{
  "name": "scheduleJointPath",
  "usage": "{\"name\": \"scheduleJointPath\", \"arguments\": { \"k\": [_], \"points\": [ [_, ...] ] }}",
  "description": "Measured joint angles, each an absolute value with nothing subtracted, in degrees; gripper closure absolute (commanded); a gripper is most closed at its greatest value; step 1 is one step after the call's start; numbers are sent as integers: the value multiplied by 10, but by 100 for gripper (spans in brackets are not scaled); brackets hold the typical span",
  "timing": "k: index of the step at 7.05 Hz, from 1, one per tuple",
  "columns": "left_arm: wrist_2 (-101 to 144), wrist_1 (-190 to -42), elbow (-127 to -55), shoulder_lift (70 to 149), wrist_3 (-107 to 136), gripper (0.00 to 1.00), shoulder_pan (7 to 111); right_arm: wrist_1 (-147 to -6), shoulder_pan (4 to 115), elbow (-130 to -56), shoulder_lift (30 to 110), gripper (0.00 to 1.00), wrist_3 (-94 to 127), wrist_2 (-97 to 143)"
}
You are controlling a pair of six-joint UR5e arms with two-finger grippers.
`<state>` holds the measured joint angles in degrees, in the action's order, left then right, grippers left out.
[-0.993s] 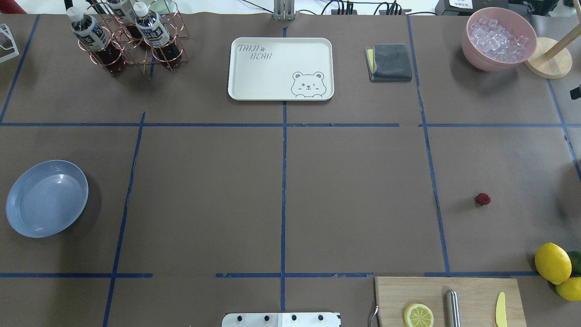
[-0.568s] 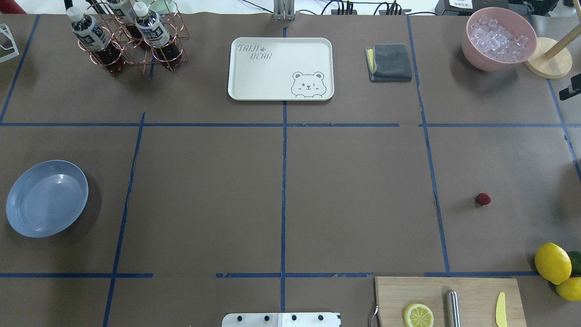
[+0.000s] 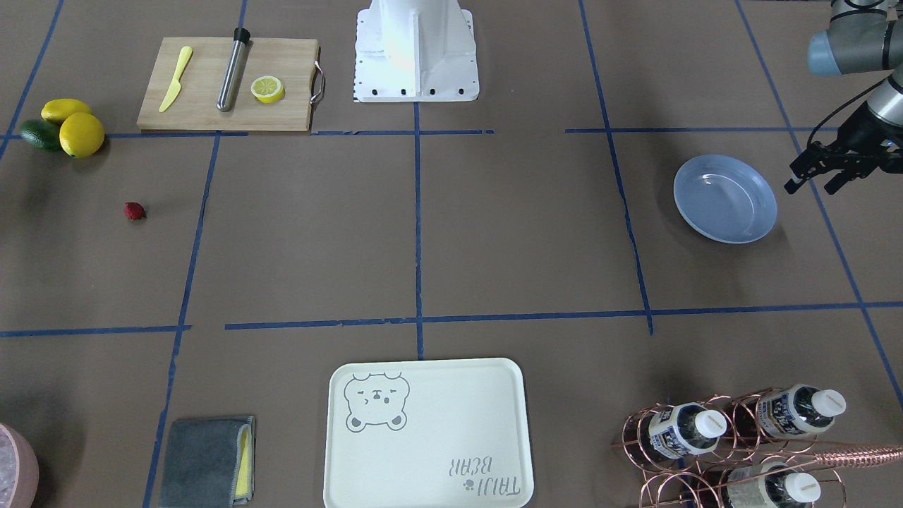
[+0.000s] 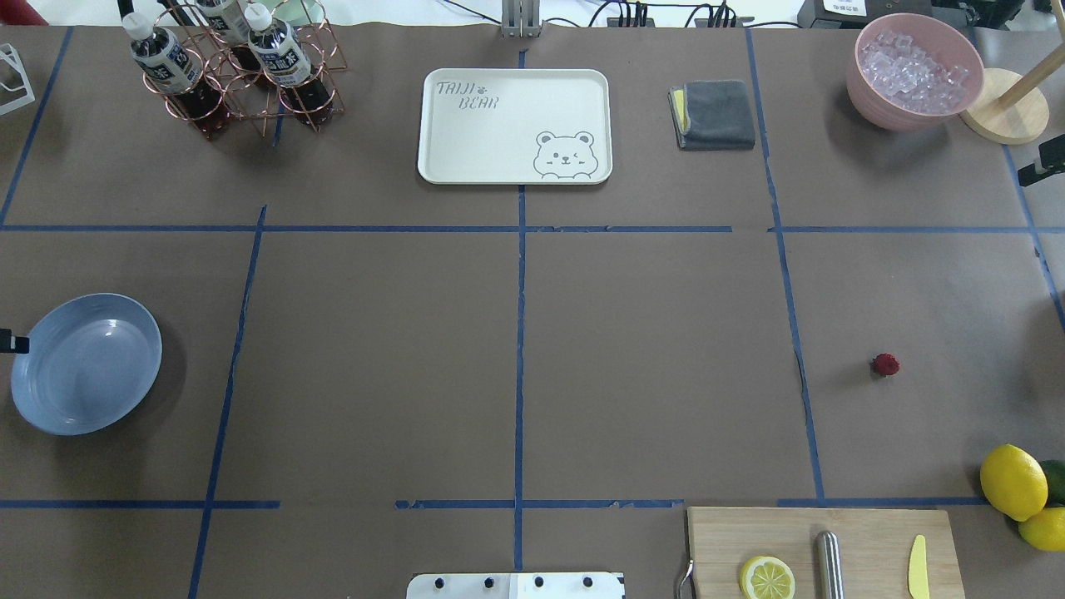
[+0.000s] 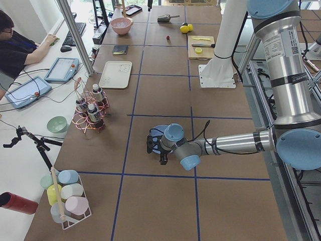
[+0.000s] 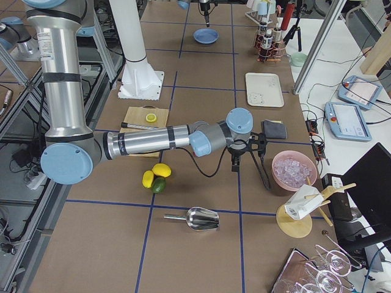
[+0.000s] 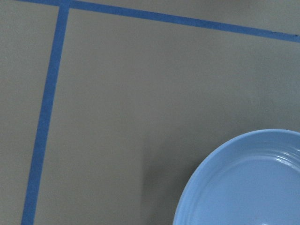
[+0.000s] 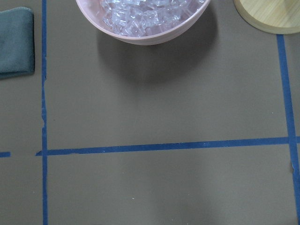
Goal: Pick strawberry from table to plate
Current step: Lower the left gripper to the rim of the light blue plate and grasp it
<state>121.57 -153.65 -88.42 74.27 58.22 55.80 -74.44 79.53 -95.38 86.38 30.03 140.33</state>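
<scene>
Out on the right half of the brown paper-covered table [image 4: 649, 349], gridded with blue tape, we see the tiny dark-red strawberry [image 4: 886, 364] lying alone. It is roundish, with a darker stem end. It sits a little beyond the whole yellow lemons [image 4: 1012, 481] and well apart from the round, glossy light-blue plate [image 4: 83, 366]. That plate rests bare at the left end of the table, with a raised rim and faint concentric rings.

We find the left gripper [image 3: 811, 187] hanging just beside the plate's outer edge, its black fingers spread and holding nothing. The right gripper [image 6: 246, 152] hovers near the smooth pink bowl of clear ice cubes [image 4: 882, 112] at the far right. Its fingers are apart.

At the far middle lies a cream rectangular tray [image 4: 499, 141] printed "TAIJI BEAR" beside a winking bear face. Along the near edge sits a pale wooden cutting board [image 4: 874, 532] carrying a cut lemon half [image 4: 767, 578].
</scene>
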Motion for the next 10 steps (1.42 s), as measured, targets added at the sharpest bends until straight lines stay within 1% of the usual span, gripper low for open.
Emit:
{"name": "scheduleJointPath", "arguments": {
  "k": [1, 3, 4, 5, 6, 7, 8, 9, 10],
  "points": [
    [1207, -1540, -882, 743, 594, 29, 543, -744, 795, -954, 864, 0, 301, 1403],
    [1193, -1542, -877, 743, 602, 31, 529, -745, 795, -954, 864, 0, 301, 1403],
    [1190, -1542, -876, 743, 602, 34, 525, -745, 795, -954, 864, 0, 301, 1403],
    [1187, -1542, -876, 743, 603, 40, 521, -745, 795, -954, 864, 0, 301, 1403],
    [1184, -1542, -875, 744, 603, 55, 517, -744, 795, -954, 864, 0, 300, 1403],
    [1183, -1542, -875, 744, 603, 74, 515, -744, 795, -954, 864, 0, 300, 1403],
    [1182, -1542, -875, 744, 603, 90, 514, -744, 795, -956, 864, 0, 300, 1403],
    [1182, -1543, -875, 744, 603, 100, 514, -744, 795, -959, 864, 0, 300, 1403],
    [1183, -1544, -875, 744, 602, 100, 514, -744, 795, -962, 864, 0, 301, 1403]
  ]
}}
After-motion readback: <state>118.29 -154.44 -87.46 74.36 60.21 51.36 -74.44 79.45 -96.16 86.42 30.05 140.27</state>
